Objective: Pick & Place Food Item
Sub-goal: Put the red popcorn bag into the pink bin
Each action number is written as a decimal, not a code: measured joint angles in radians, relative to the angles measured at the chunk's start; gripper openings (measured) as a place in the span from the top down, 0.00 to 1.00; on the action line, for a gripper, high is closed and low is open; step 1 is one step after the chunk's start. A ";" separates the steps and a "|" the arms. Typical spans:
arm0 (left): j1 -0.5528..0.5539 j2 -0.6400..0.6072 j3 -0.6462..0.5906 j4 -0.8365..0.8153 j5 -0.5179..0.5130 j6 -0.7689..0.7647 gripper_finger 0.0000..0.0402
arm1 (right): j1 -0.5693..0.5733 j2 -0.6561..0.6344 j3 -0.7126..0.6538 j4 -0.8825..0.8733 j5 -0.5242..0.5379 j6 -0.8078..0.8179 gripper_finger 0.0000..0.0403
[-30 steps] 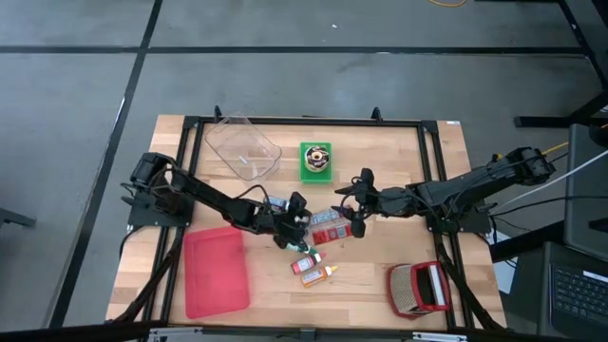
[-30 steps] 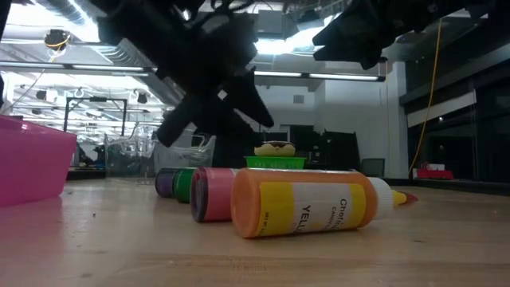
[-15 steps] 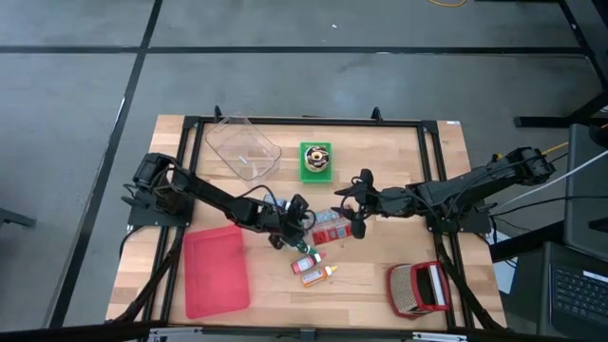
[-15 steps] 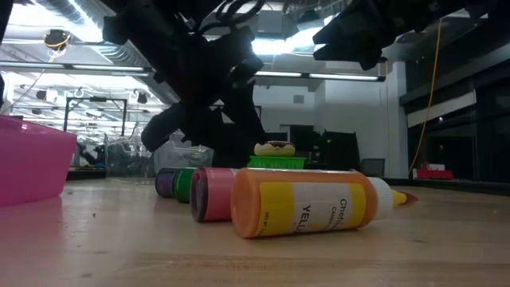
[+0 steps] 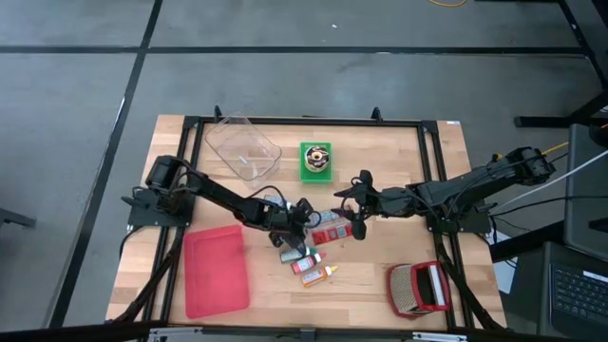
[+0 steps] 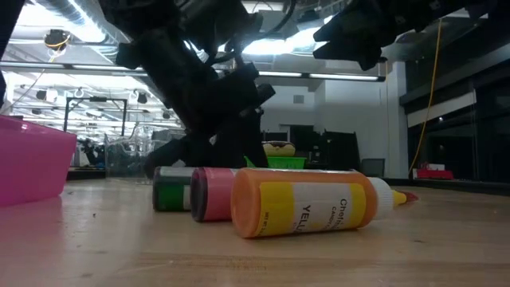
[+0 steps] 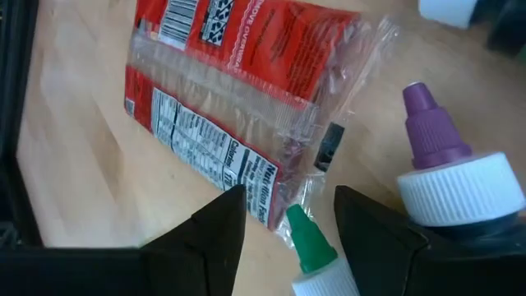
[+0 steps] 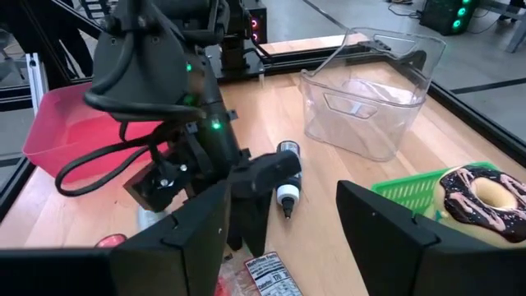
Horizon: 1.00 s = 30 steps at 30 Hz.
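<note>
Hovering open-jawed, left pincer (image 7: 283,215) straddles the green-capped bottle (image 7: 316,255) tip beside a crinkly red packet (image 7: 238,90); bottle looks light, rigid, roll-prone — grip mid-body.

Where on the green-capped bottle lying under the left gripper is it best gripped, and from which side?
Likely across its round body, from above: the green-capped bottle lies on its side, its thin nozzle between the open left gripper fingers, a pink bottle close beside it.

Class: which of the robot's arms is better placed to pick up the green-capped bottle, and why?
Left. The left gripper is open with the green-capped bottle between its fingers; the right gripper hangs above the red packet.
</note>
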<state>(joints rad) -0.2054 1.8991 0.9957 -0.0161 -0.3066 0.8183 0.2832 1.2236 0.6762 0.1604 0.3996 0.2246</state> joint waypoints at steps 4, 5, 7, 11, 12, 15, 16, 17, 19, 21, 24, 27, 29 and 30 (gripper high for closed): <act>-0.013 0.004 0.017 -0.007 0.014 0.011 0.55 | 0.000 0.000 0.000 0.000 0.000 -0.001 0.44; -0.016 0.005 0.020 -0.007 0.018 0.021 0.55 | 0.000 0.000 0.000 0.000 0.000 -0.001 0.44; -0.020 0.006 0.021 -0.006 0.025 0.038 0.55 | 0.000 0.000 0.000 0.000 0.000 -0.001 0.44; -0.016 0.025 0.022 0.012 0.005 0.053 0.55 | 0.000 0.000 0.000 0.000 0.000 -0.001 0.44; -0.014 0.030 0.022 0.019 0.000 0.059 0.55 | 0.000 0.000 0.000 0.000 0.000 -0.001 0.44; -0.001 0.043 0.021 0.052 -0.003 0.060 0.55 | 0.000 0.000 0.000 0.003 0.000 -0.001 0.44; 0.004 0.047 0.022 0.059 -0.005 0.061 0.55 | 0.000 0.000 0.000 0.004 0.000 -0.001 0.44; 0.007 0.049 0.022 0.070 -0.005 0.064 0.55 | 0.000 0.000 0.000 0.004 0.000 -0.001 0.44; 0.012 0.054 0.021 0.077 0.001 0.069 0.55 | 0.000 0.000 0.000 0.004 0.000 -0.001 0.44; 0.017 0.062 0.022 0.095 0.015 0.070 0.55 | 0.000 0.000 0.000 0.004 0.000 -0.001 0.44; 0.019 0.073 0.023 0.110 0.036 0.068 0.55 | 0.000 0.000 0.000 0.008 0.000 -0.001 0.44; 0.019 0.075 0.022 0.118 0.048 0.065 0.57 | 0.000 0.000 0.000 0.018 0.000 -0.001 0.44; 0.019 0.076 0.022 0.122 0.055 0.058 0.59 | 0.000 0.000 0.000 0.019 0.000 -0.001 0.44; 0.019 0.077 0.021 0.127 0.058 0.054 0.60 | 0.000 0.000 0.000 0.019 0.000 -0.001 0.44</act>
<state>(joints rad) -0.1864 1.9757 1.0170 0.1110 -0.2485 0.8727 0.2832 1.2240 0.6758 0.1791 0.3996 0.2237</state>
